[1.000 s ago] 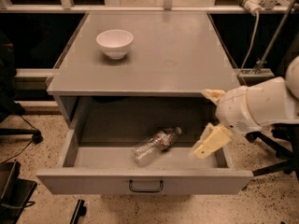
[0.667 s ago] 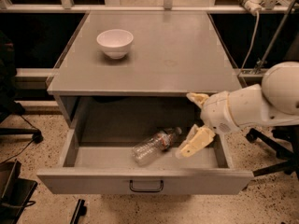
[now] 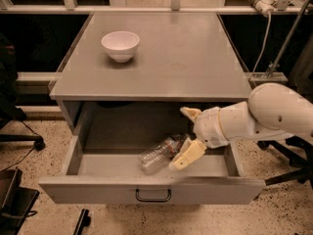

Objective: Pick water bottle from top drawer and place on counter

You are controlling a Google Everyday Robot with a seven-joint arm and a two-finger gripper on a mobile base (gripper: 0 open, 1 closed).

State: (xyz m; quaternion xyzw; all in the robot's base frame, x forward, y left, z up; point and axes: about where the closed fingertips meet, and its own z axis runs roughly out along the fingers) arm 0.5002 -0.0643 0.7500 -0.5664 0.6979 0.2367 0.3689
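— What lay nearest?
— The top drawer point(image 3: 98, 190), pulled out across the bottom of the frame, its wire handle point(image 3: 153, 196) at bottom centre.
— And the water bottle point(image 3: 155, 155)?
— On its side on the drawer floor, just below centre, neck pointing right.
— Your gripper point(image 3: 189, 133)?
— Inside the drawer at the neck end, fingers spread apart. I couldn't tell whether they touched it.
— Farther back?
— The counter point(image 3: 190, 62), with a white bowl point(image 3: 120, 45) at upper left.
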